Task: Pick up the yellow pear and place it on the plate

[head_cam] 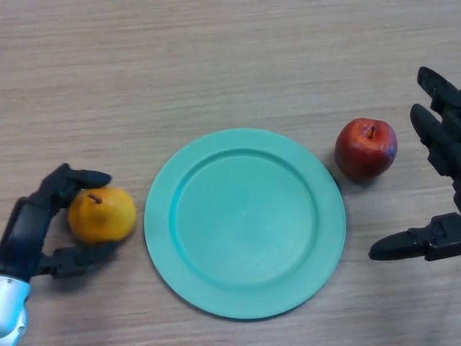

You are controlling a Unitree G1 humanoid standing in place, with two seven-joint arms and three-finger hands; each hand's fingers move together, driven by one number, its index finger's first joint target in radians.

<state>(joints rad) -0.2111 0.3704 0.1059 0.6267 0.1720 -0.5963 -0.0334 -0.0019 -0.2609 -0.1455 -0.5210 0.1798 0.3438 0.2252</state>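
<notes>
The yellow pear (102,214) rests on the wooden table just left of the teal plate (245,222). My left hand (36,223) is wrapped round it from the left, fingers curled over its top and thumb under its near side. The plate lies in the middle with nothing on it. At the right edge my right hand (439,144) hangs open, fingers spread and thumb low, holding nothing.
A red apple (366,148) stands on the table by the plate's upper right rim, between the plate and my right hand. Bare wooden tabletop (216,65) stretches across the far side.
</notes>
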